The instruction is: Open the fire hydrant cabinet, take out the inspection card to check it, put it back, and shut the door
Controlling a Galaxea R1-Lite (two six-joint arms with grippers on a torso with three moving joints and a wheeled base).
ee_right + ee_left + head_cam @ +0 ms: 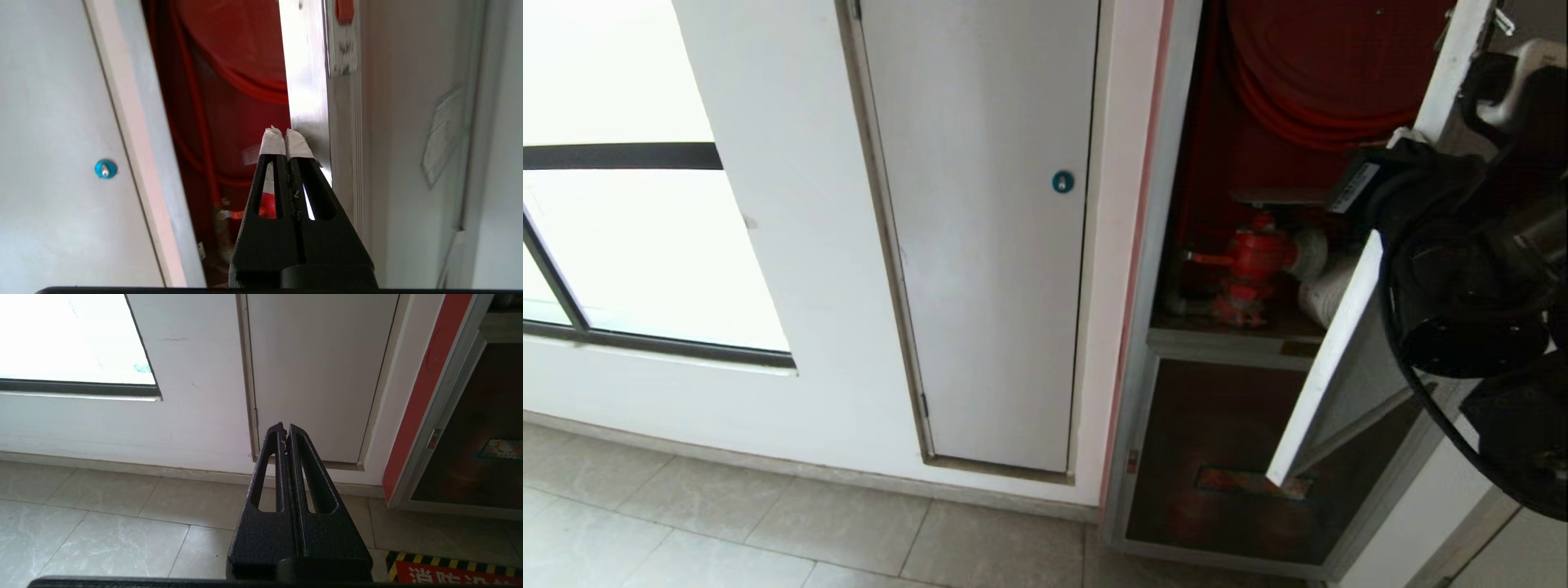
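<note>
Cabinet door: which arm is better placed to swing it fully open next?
Right. The right gripper, fingers shut, sits at the edge of the door, with the cabinet already partly open. The left gripper points low at the wall beside the grey panel.

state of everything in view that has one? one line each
door: open, swung partway out
cabinet: open; red hose reel and valve exposed
lower glass door: closed
grey panel with blue lock: closed
right claw: shut, empty, tips at the door's edge
left claw: shut, empty, pointing at the wall base
card: can't identify it for certain
</note>
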